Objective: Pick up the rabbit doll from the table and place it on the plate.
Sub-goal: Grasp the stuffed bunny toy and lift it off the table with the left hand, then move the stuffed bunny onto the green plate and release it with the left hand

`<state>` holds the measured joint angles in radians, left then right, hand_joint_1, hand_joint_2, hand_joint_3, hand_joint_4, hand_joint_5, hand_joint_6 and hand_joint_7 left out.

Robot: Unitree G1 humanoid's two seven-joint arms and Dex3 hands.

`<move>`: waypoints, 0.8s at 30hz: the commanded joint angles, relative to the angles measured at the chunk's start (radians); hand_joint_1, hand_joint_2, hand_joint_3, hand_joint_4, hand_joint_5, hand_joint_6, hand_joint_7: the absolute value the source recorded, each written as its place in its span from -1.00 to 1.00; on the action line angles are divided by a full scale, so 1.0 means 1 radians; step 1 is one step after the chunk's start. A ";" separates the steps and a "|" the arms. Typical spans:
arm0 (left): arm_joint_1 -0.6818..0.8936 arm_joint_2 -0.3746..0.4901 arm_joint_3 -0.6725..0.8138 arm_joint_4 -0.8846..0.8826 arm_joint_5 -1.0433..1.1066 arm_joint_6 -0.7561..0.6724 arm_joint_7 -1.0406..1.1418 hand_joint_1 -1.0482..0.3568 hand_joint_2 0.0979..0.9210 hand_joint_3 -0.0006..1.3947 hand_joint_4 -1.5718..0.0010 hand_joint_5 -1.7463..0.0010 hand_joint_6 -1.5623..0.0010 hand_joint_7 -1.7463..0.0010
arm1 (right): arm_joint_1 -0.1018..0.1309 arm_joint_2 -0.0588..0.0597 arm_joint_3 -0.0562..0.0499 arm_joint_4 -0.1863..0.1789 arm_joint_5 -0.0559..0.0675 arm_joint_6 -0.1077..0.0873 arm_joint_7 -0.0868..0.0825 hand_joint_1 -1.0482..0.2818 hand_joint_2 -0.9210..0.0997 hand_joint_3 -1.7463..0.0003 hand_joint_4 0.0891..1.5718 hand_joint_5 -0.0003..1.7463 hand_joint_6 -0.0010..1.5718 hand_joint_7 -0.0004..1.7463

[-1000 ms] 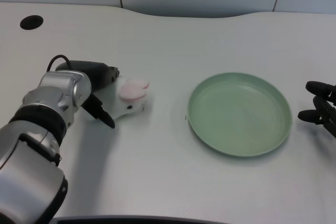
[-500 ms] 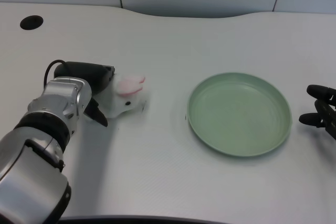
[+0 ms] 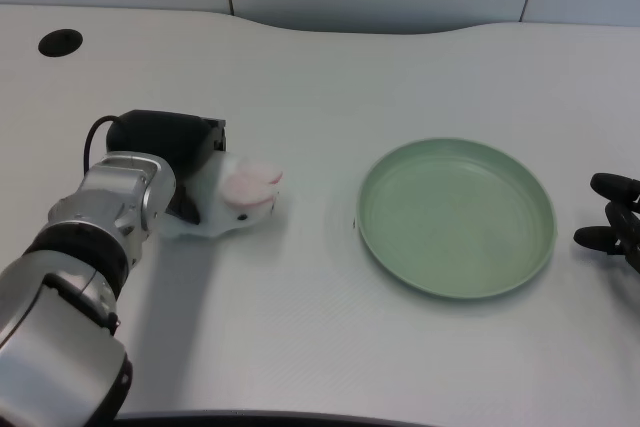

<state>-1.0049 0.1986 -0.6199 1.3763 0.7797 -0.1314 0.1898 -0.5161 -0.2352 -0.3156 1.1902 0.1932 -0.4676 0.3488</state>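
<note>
We see the green plate w/ nothing in it; left hand grips the rabbit doll on the desk, well apart from plate.

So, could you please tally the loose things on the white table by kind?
Soft white rabbit doll with pink ears: 1
Round pale green plate: 1
Total: 2

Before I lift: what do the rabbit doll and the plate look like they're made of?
Rabbit doll: looks like soft white plush with pink fabric ears; fuzzy, rounded outline, no shine. Plate: probably matte green plastic, possibly melamine; smooth, uniform colour, thin raised rim, faint sheen.
</note>
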 commanded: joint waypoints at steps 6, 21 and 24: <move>0.012 0.004 0.022 0.010 -0.011 -0.012 0.096 0.27 0.94 -0.89 0.14 -1.00 0.36 -0.84 | 0.007 -0.019 -0.005 -0.012 0.003 -0.002 -0.015 -0.02 -1.00 0.72 -0.01 -0.20 0.25 -0.94; -0.059 -0.033 0.190 -0.003 -0.161 0.046 -0.063 0.21 0.97 -0.91 0.27 -0.73 0.21 -0.37 | -0.006 -0.010 -0.003 -0.004 0.002 -0.003 -0.016 -0.04 -1.00 0.73 0.00 -0.22 0.25 -0.95; -0.083 -0.047 0.207 -0.009 -0.178 0.025 -0.078 0.24 0.97 -0.94 0.28 -0.73 0.26 -0.62 | -0.012 -0.009 -0.006 0.001 0.007 0.004 -0.010 -0.04 -1.00 0.72 0.01 -0.22 0.26 -0.95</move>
<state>-1.0650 0.1575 -0.4222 1.3732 0.6082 -0.0981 0.1270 -0.5159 -0.2362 -0.3135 1.1897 0.1922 -0.4670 0.3385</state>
